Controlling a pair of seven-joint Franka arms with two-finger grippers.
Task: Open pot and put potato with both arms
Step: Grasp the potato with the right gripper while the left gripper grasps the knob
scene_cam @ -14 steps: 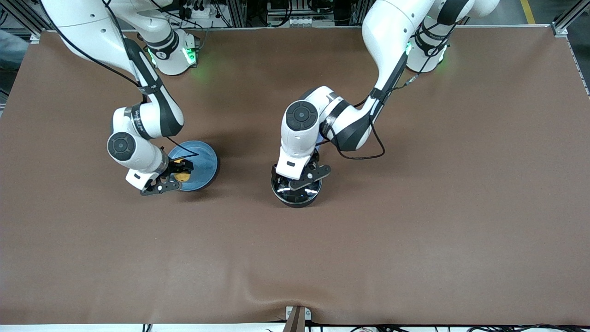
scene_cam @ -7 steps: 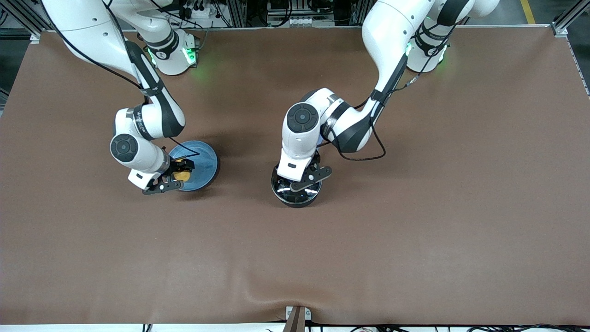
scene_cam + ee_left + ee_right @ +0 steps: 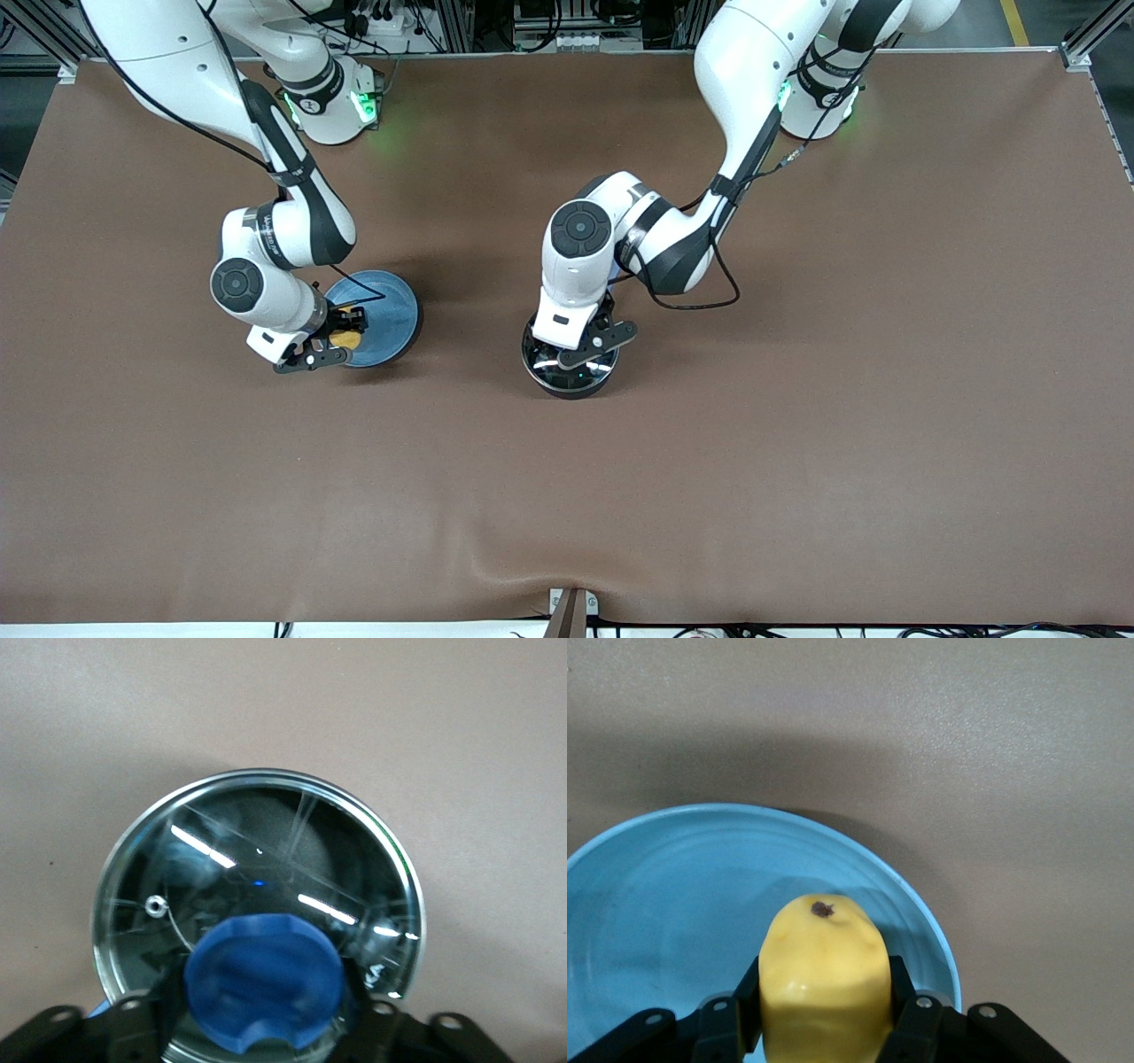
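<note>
On the brown table, two jobs are being done side by side. Toward the right arm's end, the potato is squeezed on both sides by the right gripper, just over the blue plate. Whether it is touching the plate or lifted a little cannot be told. It is held at its middle, most likely so it will not slip when it is carried. Near the middle of the table, the pot sits with its glass lid on top. The left gripper is set around the blue knob, with a finger on each side. Whether the knob is already pinched tight cannot be told. The knob is the only part that sticks up, so it is the best place for the lid to be grabbed. The pot is not open yet, so the lid must be lifted first. Lots of bare table is left all around, with the edges well away, so the lid can be put down beside the pot. The path from the plate to the pot is free too.
</note>
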